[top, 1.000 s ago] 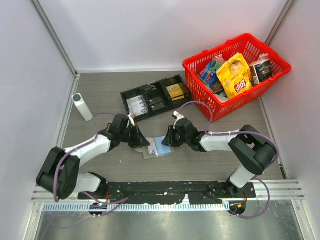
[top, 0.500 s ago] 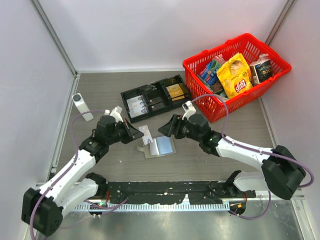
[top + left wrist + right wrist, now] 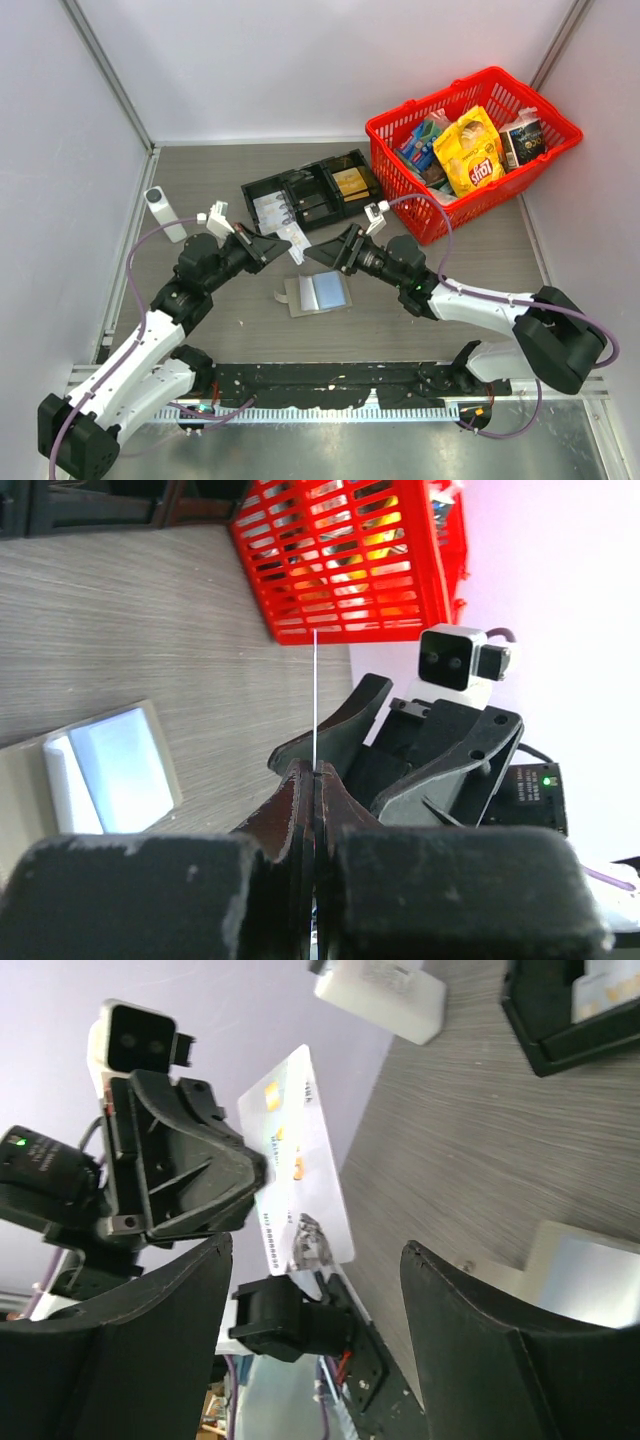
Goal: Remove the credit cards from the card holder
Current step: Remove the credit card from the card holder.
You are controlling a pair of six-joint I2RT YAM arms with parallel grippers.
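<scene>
on the grey wood-grain table (image 3: 200, 190), a flat grey-silver sleeve (image 3: 298, 298) is lying with its pale blue plastic pockets showing. above, the left gripper (image 3: 275, 243) is clamping a thin whitish glossy card (image 3: 294, 240) upright. the right gripper (image 3: 318, 254) is facing it, fingers apart and holding nothing.

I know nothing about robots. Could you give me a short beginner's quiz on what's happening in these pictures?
1. True or false: the left gripper is shut on a credit card, holding it above the table.
2. Where does the card holder lie? A: in the red basket. B: on the table. C: in the black tray.
3. Fill in: the jaws of the right gripper stand ____.

Key: 1 true; 2 B; 3 open.
</scene>
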